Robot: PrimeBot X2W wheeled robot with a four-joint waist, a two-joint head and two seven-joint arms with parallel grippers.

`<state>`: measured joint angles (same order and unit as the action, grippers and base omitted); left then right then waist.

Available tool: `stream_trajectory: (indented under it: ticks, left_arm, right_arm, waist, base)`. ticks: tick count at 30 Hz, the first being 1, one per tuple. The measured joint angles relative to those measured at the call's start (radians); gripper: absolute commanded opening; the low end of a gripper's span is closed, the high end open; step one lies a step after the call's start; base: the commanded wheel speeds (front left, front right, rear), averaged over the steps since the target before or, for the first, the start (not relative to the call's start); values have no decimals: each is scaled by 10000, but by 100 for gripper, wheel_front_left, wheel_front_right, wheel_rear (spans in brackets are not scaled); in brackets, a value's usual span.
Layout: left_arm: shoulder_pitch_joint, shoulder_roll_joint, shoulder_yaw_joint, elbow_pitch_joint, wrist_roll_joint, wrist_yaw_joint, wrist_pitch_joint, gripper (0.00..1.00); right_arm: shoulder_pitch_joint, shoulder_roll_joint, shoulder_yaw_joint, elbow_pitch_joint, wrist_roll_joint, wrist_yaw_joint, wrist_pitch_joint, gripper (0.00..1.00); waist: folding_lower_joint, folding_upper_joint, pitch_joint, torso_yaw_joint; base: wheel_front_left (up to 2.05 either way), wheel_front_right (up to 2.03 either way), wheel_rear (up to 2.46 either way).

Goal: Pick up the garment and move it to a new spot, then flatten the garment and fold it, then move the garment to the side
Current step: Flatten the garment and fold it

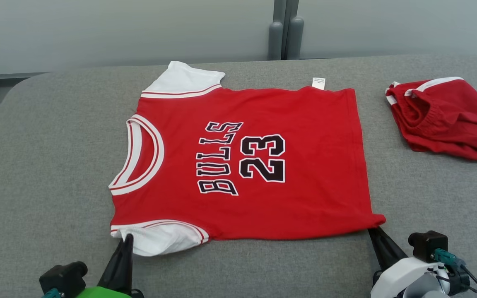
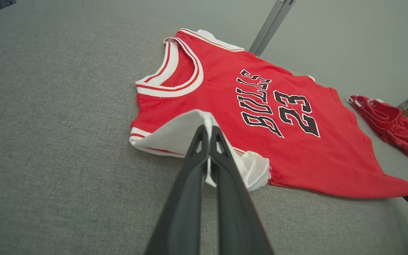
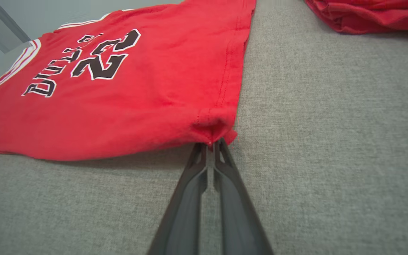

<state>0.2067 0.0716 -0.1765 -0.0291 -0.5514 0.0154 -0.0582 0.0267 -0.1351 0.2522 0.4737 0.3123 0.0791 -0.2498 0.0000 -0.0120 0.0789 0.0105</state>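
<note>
The red jersey (image 1: 242,165) lies spread flat in the middle of the grey surface (image 1: 48,174), collar to the left, hem to the right. Black letters edged in white spell "BULLS" (image 1: 218,159), and right beside them is the number "23" (image 1: 263,157), both running sideways in the head view. A small white tag (image 1: 318,82) pokes out at the far edge by the hem; its print is too small to read.

At the near left, the left tool (image 1: 127,240) is clamped on the jersey's white near sleeve (image 1: 162,238). The head view gives just a dark tip at the sleeve's edge. The left wrist view tells more: the two dark fingers (image 2: 197,152) are pressed together with white cloth pinched between them, and the sleeve is lifted into a raised fold.

At the near right, the right tool (image 1: 373,231) has the near hem corner. From the head view the tip sits tucked under the red corner. The right wrist view settles it: the fingers (image 3: 193,170) are closed, with the corner bunched and drawn to a point at their tips.

At the far right sits a crumpled pair of red shorts (image 1: 441,118) with white trim, well apart from the jersey. Grey upright posts (image 1: 286,33) stand behind the surface.
</note>
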Motion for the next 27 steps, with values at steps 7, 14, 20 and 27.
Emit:
stream_trajectory:
  ticks: [7, 14, 20, 27]
  left_arm:
    - [-92, -12, 92, -345, 0, 23, -313, 0]
    - [-1221, -50, -29, -318, 82, -77, -614, 0]
    - [-2490, -59, -140, 349, 422, -125, -662, 0]
    - [-3833, -61, 171, 1624, 646, -19, -815, 0]
  right_arm:
    - [-169, -343, 251, -230, -253, 92, -4, 0]
    - [-790, -658, 301, -376, -337, 180, 42, 0]
    - [-1453, -888, 596, -98, -368, 293, 823, 0]
    - [-2652, -1049, 1087, 286, -407, 360, 1845, 0]
  waist:
    - [0, 0, 101, -175]
    - [0, 0, 229, -244]
    - [0, 0, 428, -196]
    - [0, 0, 755, -213]
  base:
    - [0, 0, 0]
    - [0, 0, 0]
    - [0, 0, 0]
    - [0, 0, 0]
